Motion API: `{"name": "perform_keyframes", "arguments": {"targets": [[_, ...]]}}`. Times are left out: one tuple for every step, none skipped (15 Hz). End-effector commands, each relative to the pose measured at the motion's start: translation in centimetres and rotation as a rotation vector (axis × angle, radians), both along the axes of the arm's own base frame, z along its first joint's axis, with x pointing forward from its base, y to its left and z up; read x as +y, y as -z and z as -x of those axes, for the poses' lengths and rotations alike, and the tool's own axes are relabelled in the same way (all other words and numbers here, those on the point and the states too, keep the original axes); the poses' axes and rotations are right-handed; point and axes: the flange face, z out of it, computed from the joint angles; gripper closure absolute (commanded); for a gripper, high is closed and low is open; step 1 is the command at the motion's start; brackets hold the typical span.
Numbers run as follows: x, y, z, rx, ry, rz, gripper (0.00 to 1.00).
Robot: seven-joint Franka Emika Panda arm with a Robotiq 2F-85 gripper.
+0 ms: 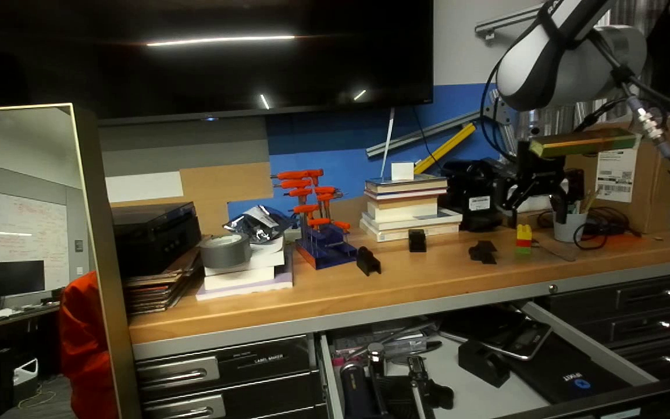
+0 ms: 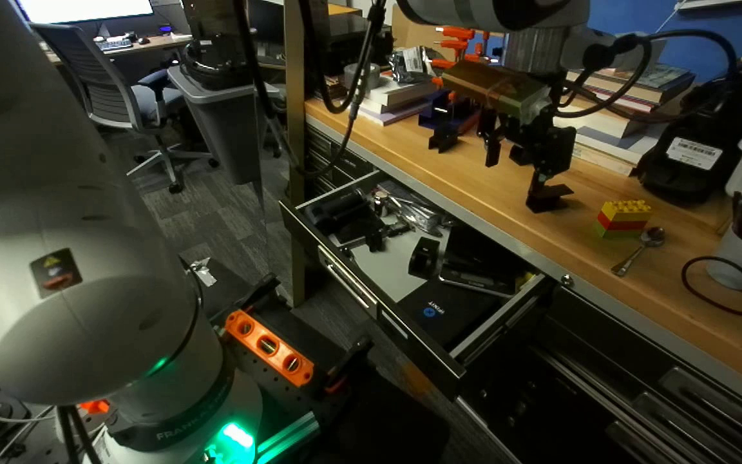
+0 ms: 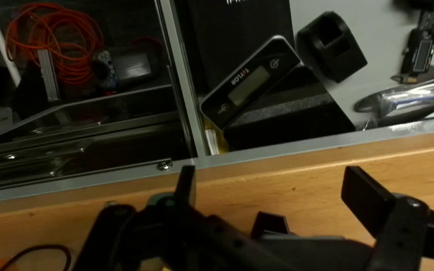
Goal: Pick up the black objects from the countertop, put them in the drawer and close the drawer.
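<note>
Black object [image 3: 332, 49] — in drawer [image 3: 379, 26], long axis askew

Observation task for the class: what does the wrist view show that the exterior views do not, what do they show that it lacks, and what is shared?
Only the wrist view: a coil of orange cable, left of the drawer in the picture.
Only the exterior views: stacked books, red-handled tools and a roll of tape.
Shared: the open drawer holding a black block and a scale, the countertop, and the open pincer.
</note>
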Motion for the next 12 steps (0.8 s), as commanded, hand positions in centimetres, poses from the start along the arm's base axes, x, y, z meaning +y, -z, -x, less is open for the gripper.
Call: {"name": "perform_keyframes", "arguments": {"targets": [[-0.2,1.8,-4.1,-0.075,0.088,0.016,0.00],[-0.3,2.5,-4.9,-0.086,0.108,0.021,0.00],[-0.5,3.4,-5.8,-0.093,0.125,0.027,0.00],[-0.6,4.0,-6.5,-0.099,0.143,0.032,0.00],[-0.7,4.6,-7.3,-0.108,0.159,0.032,0.00],[-0.9,5.1,-7.9,-0.121,0.173,0.034,0.00],[-1.1,5.6,-8.6,-0.133,0.188,0.042,0.00],[-1.2,6.0,-9.3,-0.141,0.198,0.042,0.00],[-1.3,6.4,-10.0,-0.145,0.207,0.042,0.00],[-1.4,6.7,-10.5,-0.147,0.215,0.042,0.00],[-1.4,7.0,-11.2,-0.150,0.219,0.045,0.00],[-1.5,7.3,-11.6,-0.152,0.225,0.048,0.00]]}}
